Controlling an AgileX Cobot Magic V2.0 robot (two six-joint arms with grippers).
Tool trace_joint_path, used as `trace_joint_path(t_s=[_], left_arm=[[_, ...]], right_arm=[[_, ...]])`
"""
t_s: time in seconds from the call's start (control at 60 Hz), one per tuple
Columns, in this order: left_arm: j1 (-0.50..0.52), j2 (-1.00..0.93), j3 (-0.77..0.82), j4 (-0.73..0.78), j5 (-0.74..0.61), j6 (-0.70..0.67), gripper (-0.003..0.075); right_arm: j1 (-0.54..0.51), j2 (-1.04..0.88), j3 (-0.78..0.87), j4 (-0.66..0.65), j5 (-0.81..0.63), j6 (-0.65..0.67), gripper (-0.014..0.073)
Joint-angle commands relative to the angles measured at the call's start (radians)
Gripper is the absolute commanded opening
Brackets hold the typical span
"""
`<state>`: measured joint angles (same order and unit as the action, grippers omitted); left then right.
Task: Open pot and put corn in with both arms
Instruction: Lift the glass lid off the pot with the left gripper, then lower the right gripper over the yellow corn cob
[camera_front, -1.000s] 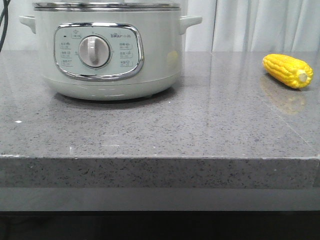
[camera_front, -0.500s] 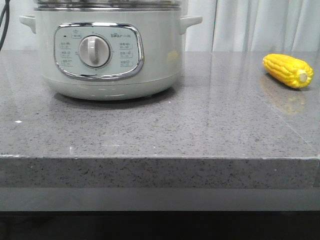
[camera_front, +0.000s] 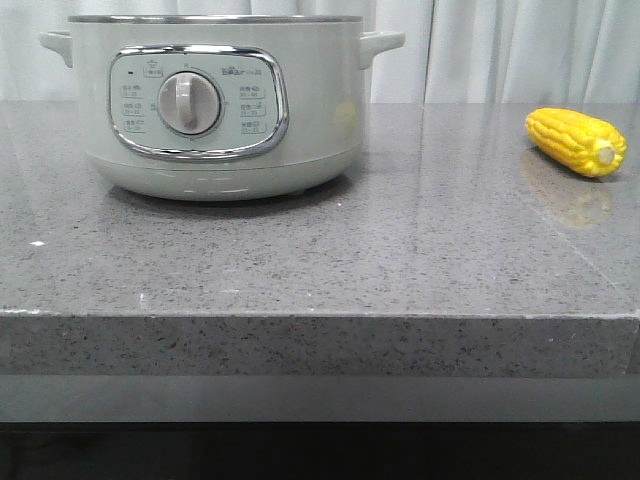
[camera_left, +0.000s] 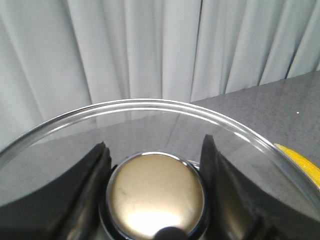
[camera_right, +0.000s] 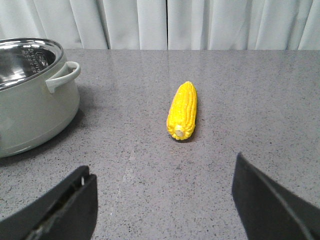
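Observation:
The pale mint-white pot (camera_front: 215, 110) stands at the back left of the counter, its lid off; the right wrist view shows its bare steel inside (camera_right: 22, 62). My left gripper (camera_left: 155, 149) is shut on the round metal knob (camera_left: 156, 192) of the glass lid (camera_left: 150, 106), held up out of the front view. The yellow corn (camera_front: 576, 141) lies on the counter at the right. My right gripper (camera_right: 162, 167) is open and empty, above the counter, with the corn (camera_right: 183, 110) a short way ahead of its fingers. Neither gripper shows in the front view.
The grey speckled counter (camera_front: 330, 260) has its front edge (camera_front: 320, 318) close to the camera. Pale curtains (camera_front: 520, 50) hang behind it. The pot's side handle (camera_right: 64, 76) juts out toward the corn.
The lid sat on the pot one second ago, was rising half a second ago, and has now gone up out of the front view. The corn has not moved.

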<state>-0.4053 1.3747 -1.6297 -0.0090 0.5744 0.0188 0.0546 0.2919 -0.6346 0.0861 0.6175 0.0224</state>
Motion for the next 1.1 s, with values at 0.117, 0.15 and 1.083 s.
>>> trace_joint_path(t_s=[0.117,0.15,1.083], left_arm=[[0.035,-0.269,0.134,-0.013,-0.054,0.000,0.0166],[0.035,-0.304,0.169,-0.013,-0.064,0.000,0.0166],[0.035,-0.798,0.666,-0.013,-0.079,0.000,0.0165]], right_arm=[[-0.006,0.089,-0.044,-0.007,-0.066,-0.007,0.0573],[-0.006,0.117,-0.057,-0.007,-0.064,-0.007,0.0573],[-0.007,1.219,-0.858,-0.076,0.301,-0.007,0.0573]])
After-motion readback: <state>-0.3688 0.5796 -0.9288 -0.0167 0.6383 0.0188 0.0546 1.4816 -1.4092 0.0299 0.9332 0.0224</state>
